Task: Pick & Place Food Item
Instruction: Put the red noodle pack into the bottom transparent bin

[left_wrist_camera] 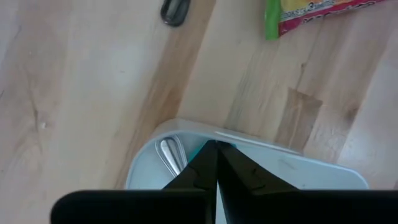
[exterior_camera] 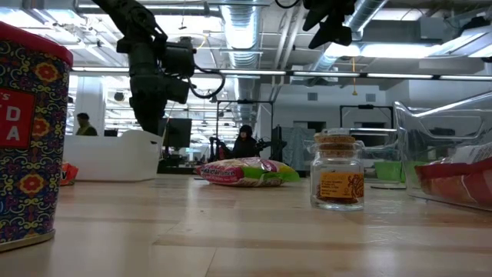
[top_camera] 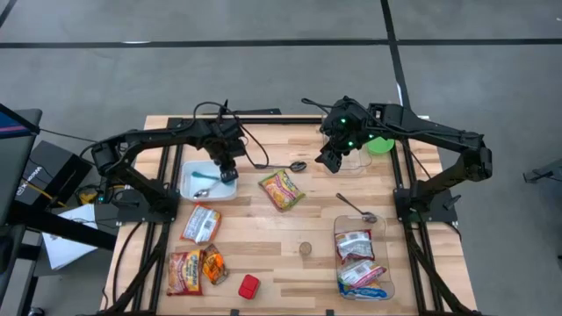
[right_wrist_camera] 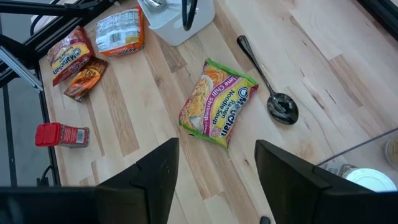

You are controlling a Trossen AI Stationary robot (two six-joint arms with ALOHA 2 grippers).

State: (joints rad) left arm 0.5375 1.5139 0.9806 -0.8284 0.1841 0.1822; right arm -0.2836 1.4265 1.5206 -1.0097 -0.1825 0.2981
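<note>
From above, the left gripper (top_camera: 227, 170) hung over the white tray (top_camera: 190, 182) left of centre, fingers pressed together. The right gripper (top_camera: 330, 158) hovered spread at upper centre. The green noodle packet (top_camera: 282, 190) lay at mid-frame between them.

At table height, the packet (exterior_camera: 244, 171) sat at centre beside a small jar (exterior_camera: 338, 178).

The left wrist showed its closed fingers (left_wrist_camera: 214, 171) above the tray's rim (left_wrist_camera: 261, 144).

The right wrist showed the packet (right_wrist_camera: 219, 102) beside a dark spoon (right_wrist_camera: 268, 85).

"Chili Noodle Shrimp" on ramen packet (right_wrist_camera: 217, 104), "Maruchan" on red packet (right_wrist_camera: 64, 48)
</note>
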